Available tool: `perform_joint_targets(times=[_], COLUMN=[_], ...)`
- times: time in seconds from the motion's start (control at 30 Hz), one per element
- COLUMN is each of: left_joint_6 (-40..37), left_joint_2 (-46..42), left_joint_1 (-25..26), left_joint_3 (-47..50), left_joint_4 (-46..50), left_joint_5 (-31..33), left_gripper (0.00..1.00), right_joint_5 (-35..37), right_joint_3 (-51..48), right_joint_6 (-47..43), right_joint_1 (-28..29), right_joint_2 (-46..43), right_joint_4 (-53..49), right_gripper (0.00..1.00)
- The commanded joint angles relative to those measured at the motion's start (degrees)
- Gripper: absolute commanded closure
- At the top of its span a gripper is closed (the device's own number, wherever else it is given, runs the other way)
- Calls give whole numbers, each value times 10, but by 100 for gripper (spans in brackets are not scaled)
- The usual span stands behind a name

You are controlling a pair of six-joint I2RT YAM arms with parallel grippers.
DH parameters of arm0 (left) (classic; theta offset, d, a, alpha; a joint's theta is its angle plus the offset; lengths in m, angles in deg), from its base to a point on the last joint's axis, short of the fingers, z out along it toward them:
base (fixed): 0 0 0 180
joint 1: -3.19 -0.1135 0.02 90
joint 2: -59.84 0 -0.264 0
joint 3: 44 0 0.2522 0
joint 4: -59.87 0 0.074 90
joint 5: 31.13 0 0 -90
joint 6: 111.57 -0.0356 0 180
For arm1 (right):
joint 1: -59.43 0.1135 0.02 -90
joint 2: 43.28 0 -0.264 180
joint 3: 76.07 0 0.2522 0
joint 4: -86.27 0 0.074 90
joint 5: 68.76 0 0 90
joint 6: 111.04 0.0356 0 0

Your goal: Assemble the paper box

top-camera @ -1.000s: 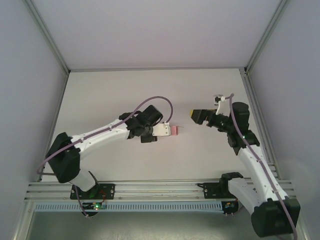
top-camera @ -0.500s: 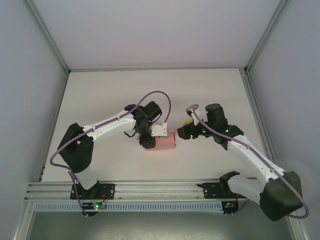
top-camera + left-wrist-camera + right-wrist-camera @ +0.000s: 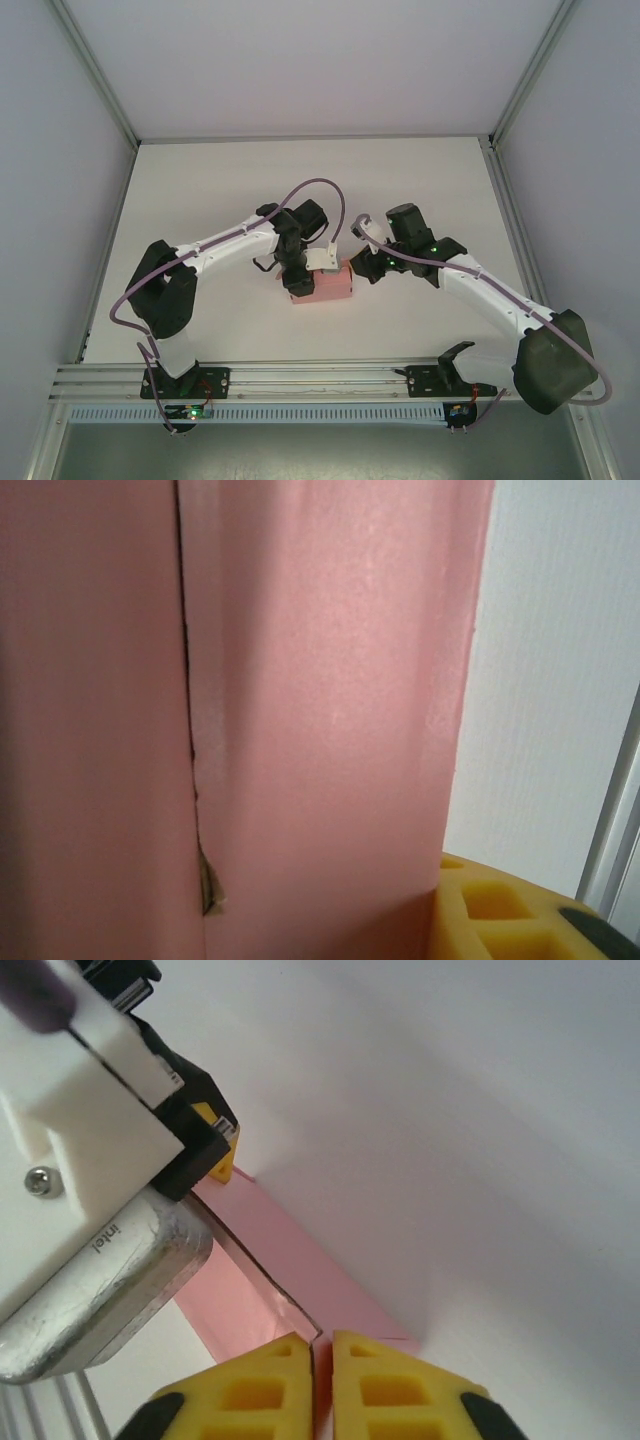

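The paper box (image 3: 334, 287) is a small flat pale pink box held above the white table near the middle. My left gripper (image 3: 303, 282) comes down on its left part and looks shut on it. In the left wrist view the pink box (image 3: 330, 730) is very close, a seam running down it, with one yellow finger (image 3: 495, 912) at its right edge. My right gripper (image 3: 359, 267) sits at the box's right end. Its yellow fingers stand almost together, tips (image 3: 322, 1338) against the pink box's (image 3: 300, 1250) near corner. The left gripper's yellow fingertip (image 3: 223, 1150) shows at the far end.
The white table (image 3: 200, 190) is walled by pale panels with metal posts at the back corners. An aluminium rail (image 3: 320, 376) runs along the near edge by both arm bases. The left wrist's camera housing (image 3: 95, 1260) hangs close over the box.
The left arm has brought the box down and nearer, still held in the air. The right arm has swung left until its fingers meet the box's right end.
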Motion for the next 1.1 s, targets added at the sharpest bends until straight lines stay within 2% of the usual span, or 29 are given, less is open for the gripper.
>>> perform_joint_targets(times=[0.0, 0.07, 0.17, 0.27, 0.37, 0.5, 0.67, 0.87, 1.07], left_joint_6=[47, 64, 83, 96, 109, 116, 129, 144, 146], left_joint_2=[5, 7, 6, 7, 8, 12, 14, 2, -2], left_joint_1=[-3, -2, -1, -2, -2, -1, -2, -2, -3], left_joint_3=[-10, -13, -10, -9, -10, -14, -15, -20, -29], left_joint_4=[-8, -17, -41, -63, -80, -91, -99, -116, -104], left_joint_5=[19, 26, 30, 33, 35, 46, 55, 64, 66], left_gripper=[67, 67, 66, 66, 66, 66, 66, 59, 49], right_joint_5=[64, 84, 121, 205, 296, 402, 426, 422, 457], right_joint_3=[24, 30, 8, -39, -98, -177, -220, -258, -270], right_joint_6=[55, 110, 201, 263, 312, 310, 293, 246, 209], right_joint_1=[20, 46, 92, 141, 165, 198, 221, 231, 252], right_joint_2=[0, 0, -9, -20, -34, -53, -76, -59, -27], right_joint_4=[-47, -41, 20, 97, 181, 296, 347, 393, 443], right_gripper=[100, 100, 100, 100, 100, 100, 100, 100, 100])
